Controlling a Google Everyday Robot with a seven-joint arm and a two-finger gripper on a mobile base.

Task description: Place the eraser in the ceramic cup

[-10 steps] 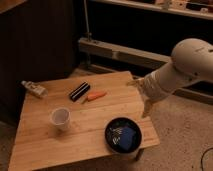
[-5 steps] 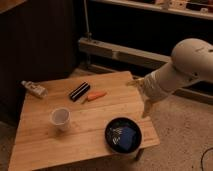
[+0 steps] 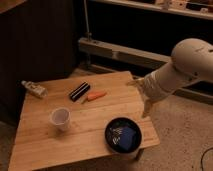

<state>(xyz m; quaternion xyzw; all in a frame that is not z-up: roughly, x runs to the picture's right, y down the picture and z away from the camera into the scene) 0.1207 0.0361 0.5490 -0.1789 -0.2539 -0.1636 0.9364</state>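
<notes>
The eraser (image 3: 79,91), a black block with a pale stripe, lies on the wooden table (image 3: 40,145) near its back middle. The white ceramic cup (image 3: 60,119) stands upright to the front left of it, apart from it. My gripper (image 3: 145,106) hangs off the table's right edge at the end of the white arm (image 3: 190,62), well to the right of both and holding nothing that I can see.
An orange carrot lies right beside the eraser. A black bowl (image 3: 123,135) with a blue thing inside sits at the front right. A small pale bottle (image 3: 34,89) lies at the back left corner. Dark shelving stands behind.
</notes>
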